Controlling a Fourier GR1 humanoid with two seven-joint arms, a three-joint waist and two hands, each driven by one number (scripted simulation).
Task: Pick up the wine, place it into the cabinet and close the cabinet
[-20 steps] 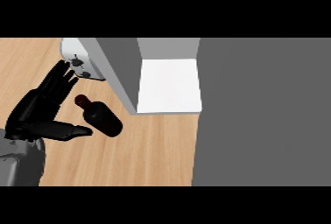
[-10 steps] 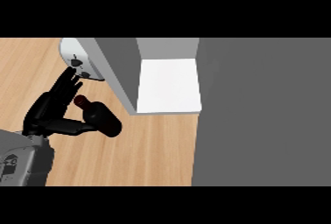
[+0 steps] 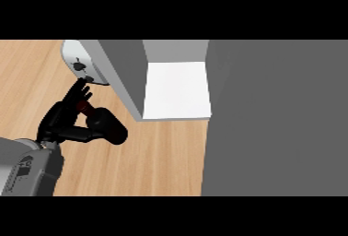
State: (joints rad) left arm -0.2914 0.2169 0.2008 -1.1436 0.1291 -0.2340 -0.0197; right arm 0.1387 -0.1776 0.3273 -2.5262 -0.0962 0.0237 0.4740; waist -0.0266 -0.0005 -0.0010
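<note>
Wooden counter (image 3: 156, 156), light brown, is filling the left part of the view. My left hand (image 3: 62, 117) is showing at the near left and it is reaching for the wine (image 3: 108, 126). My fingers (image 3: 80, 91) are lying along the left side of the bottle, behind its reddish neck. My thumb (image 3: 80, 134) is curling against its near side, but the dark body is still sitting to the right of my hand. The wine is tilting, with the neck pointing far and left. I cannot tell if it is touching the counter. It is staying just left of the grey cabinet (image 3: 272, 115), outside it. The cabinet door (image 3: 125, 73) is standing open beside the white shelf (image 3: 178, 90). My fingertips are almost touching a white rounded piece (image 3: 76, 57) at the far left.
</note>
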